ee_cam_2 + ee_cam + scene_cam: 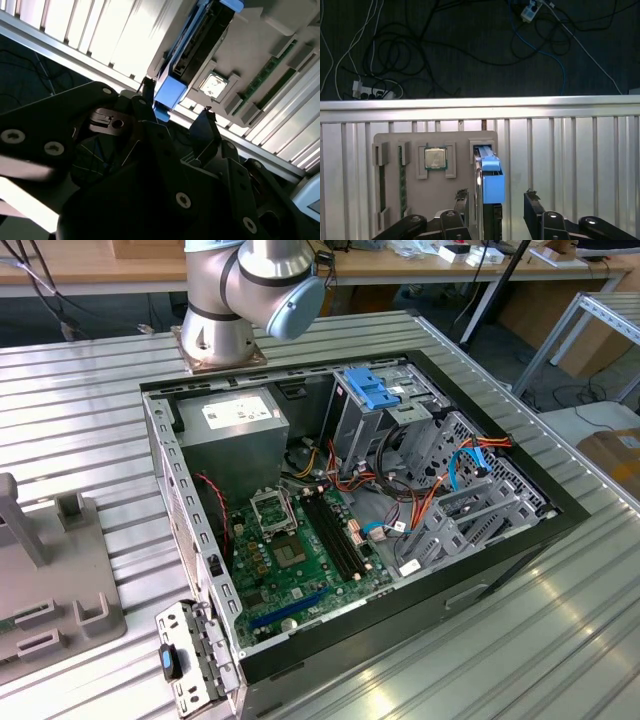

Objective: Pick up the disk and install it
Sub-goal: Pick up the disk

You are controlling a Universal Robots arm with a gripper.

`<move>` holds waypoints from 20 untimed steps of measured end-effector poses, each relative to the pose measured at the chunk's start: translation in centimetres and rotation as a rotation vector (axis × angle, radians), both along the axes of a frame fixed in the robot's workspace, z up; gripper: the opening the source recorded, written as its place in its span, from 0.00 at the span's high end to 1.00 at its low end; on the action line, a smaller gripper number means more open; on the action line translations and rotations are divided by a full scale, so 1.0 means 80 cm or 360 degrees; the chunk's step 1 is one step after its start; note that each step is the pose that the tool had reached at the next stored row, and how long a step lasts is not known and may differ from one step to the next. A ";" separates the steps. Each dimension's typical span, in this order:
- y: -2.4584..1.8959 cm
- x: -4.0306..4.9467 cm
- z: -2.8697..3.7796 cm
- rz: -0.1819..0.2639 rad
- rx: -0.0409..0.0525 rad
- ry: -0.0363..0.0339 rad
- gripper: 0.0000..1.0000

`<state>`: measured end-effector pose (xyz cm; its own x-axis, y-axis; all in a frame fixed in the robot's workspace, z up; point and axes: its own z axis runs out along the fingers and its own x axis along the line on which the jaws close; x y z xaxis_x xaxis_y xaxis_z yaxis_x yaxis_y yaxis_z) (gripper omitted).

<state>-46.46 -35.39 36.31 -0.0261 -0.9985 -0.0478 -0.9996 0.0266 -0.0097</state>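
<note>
Disk (pixel 492 181) sits between your gripper's (pixel 496 196) spread fingers, both clear of it. It stands on edge in a slot of the grey tray (pixel 462 170), chip (pixel 435 158) nearby, on the bench (pixel 570 160).

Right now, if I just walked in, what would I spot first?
Probably the big open computer case on the ribbed metal table in the exterior view, with its green motherboard showing inside. In the first wrist view, the disk with its bright blue rails stands on edge in a grey holder tray. The open gripper shows one finger on either side of it.
</note>
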 end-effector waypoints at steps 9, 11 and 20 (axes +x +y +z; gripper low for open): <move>-0.0001 0.000 -0.0025 0.0000 0.0010 0.0000 0.44; -0.0001 0.000 -0.0045 0.0000 0.0013 0.0000 0.44; 0.0000 0.000 -0.0086 0.0000 0.0019 0.0000 0.44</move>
